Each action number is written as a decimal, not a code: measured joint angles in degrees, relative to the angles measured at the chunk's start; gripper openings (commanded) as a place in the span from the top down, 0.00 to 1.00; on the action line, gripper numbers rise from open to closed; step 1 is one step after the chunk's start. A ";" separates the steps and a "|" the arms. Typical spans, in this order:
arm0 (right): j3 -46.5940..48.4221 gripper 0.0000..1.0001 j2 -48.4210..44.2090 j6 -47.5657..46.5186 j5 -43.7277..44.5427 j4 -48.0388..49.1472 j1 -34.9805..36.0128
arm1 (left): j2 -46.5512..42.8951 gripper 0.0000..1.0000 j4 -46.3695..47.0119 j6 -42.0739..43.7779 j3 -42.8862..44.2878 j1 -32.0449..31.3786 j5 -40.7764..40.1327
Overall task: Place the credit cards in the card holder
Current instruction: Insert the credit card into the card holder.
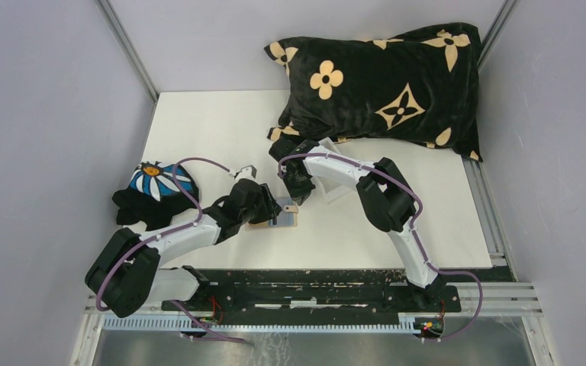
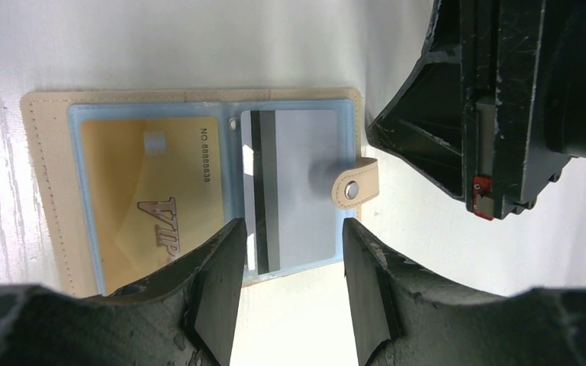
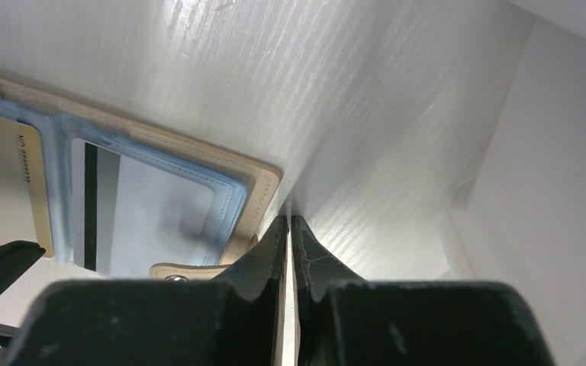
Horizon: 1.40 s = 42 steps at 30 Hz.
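Near the front middle of the white table, the card holder lay spread open and flat between the two arms. A yellowish card marked VIP sat in one clear blue sleeve. A grey card with a dark stripe sat in the sleeve beside it, and the snap tab folded over its edge. The left gripper hovered over the holder's near edge, its fingers spread about as wide as the grey card and clasping nothing. The right gripper had its fingers pressed together, empty as far as I could see, with the tips just beside the holder's corner near the tab. A black flowered pillow lay along the table's back edge.
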 measured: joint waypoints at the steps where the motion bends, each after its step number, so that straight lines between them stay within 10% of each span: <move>1: 0.00 0.90 0.00 0.02 -0.02 0.11 0.02 | 0.04 0.44 -0.13 0.13 -0.07 0.00 0.00; 42: -0.11 0.83 -0.09 0.57 0.04 1.14 0.13 | 5.81 0.42 3.67 0.74 0.13 0.00 3.85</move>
